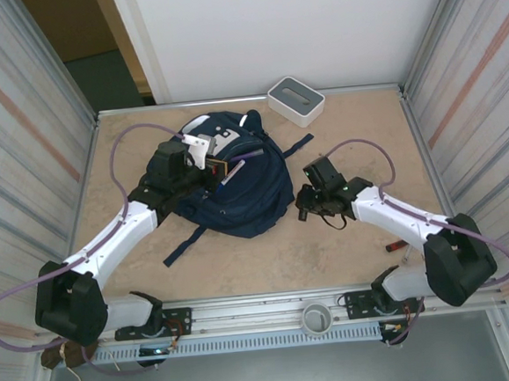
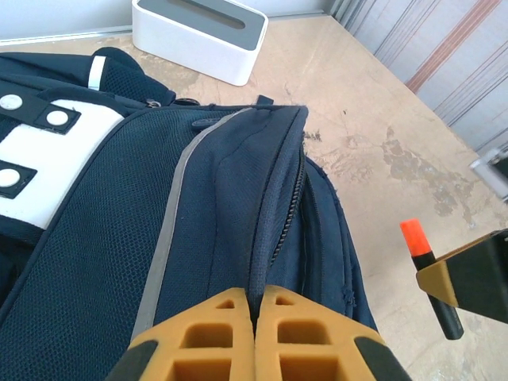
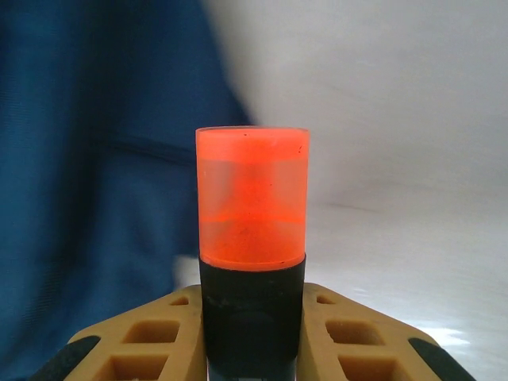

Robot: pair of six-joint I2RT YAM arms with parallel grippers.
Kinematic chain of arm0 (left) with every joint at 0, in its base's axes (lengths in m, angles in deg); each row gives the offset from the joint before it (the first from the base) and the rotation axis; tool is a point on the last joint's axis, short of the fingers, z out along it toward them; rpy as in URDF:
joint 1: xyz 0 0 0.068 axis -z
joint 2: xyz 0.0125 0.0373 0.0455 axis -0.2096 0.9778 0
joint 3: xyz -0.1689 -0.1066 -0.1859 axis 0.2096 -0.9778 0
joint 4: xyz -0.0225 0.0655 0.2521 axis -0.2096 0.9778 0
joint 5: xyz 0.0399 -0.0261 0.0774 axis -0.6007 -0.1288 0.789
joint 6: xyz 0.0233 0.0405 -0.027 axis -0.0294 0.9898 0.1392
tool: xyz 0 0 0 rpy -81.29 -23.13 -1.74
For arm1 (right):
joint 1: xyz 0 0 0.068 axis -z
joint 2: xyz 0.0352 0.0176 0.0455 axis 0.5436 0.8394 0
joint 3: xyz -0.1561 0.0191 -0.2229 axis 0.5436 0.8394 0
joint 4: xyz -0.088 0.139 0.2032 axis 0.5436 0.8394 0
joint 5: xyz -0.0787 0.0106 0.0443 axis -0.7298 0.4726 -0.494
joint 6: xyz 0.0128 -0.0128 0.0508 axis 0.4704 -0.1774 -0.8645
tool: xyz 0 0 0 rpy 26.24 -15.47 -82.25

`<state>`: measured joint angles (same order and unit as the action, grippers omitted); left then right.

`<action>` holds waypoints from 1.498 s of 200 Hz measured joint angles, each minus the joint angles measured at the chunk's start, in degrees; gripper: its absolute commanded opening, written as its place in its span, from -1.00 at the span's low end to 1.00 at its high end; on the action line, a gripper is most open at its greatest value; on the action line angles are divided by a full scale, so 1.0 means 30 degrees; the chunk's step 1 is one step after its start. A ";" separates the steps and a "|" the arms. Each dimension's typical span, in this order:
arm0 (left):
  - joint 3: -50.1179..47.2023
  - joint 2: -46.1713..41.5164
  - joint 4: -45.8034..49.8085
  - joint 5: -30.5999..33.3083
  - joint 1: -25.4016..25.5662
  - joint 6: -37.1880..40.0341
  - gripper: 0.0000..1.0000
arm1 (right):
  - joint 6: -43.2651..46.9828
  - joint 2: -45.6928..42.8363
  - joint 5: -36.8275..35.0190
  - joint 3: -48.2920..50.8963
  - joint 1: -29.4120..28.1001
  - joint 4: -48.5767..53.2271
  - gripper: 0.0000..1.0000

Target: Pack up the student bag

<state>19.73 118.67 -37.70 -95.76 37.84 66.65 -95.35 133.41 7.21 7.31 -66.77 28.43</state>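
The student bag is a navy backpack lying in the middle of the table, white patches toward the back. My left gripper rests on top of it. In the left wrist view its orange fingers are shut on a fold of the bag's fabric beside the zipper. My right gripper hovers just right of the bag, shut on a black marker with an orange cap that stands upright between the fingers. The same marker appears at the right in the left wrist view.
A white-grey rectangular box stands at the back of the table behind the bag. A dark strap trails from the bag toward the front left. A small red object lies on the table near the right arm.
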 measured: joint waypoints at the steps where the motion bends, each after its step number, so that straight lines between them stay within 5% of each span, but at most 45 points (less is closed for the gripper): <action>1: 0.0000 0.0000 0.0000 0.0000 0.0007 0.0000 -1.00 | -0.0015 0.0000 0.0036 -0.0029 -0.0029 -0.0058 -0.60; 49: 0.0189 0.0000 0.0073 0.0066 0.0954 -0.0255 -1.00 | -0.2331 0.1996 0.1909 -0.2841 -0.1872 -0.4860 -0.52; 111: 0.0765 0.0000 0.0219 -0.0007 0.0991 -0.0845 -1.00 | -0.4320 0.6805 0.2200 -0.5537 -0.1923 -0.7468 0.17; 179: 0.0729 0.0007 0.0211 0.0211 0.1129 -0.0823 -1.00 | -0.1370 0.1348 0.1887 -0.1858 -0.1661 -0.5792 0.17; 220: 0.0248 0.0007 0.0102 0.0342 0.1435 -0.0765 -1.00 | -0.0816 0.0612 0.1202 -0.0794 0.0576 -0.4983 0.18; 255: 0.0131 0.0007 0.0073 0.0546 0.1683 -0.0685 -1.00 | -0.0517 0.3789 0.1727 -0.1931 0.0882 -0.5253 -0.10; 273: 0.0029 0.0007 0.0066 0.0721 0.1778 -0.0452 -1.00 | -0.0313 0.4925 0.2288 -0.2645 0.0940 -0.5428 -0.59; 299: -0.0386 0.0007 0.0058 0.0889 0.2055 0.0102 -1.00 | 0.0007 0.4867 0.2747 -0.2732 0.1100 -0.5544 -0.96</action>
<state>18.57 118.69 -37.52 -93.09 44.00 66.96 -95.33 148.01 15.45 -0.88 -63.47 11.79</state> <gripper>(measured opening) 0.064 0.088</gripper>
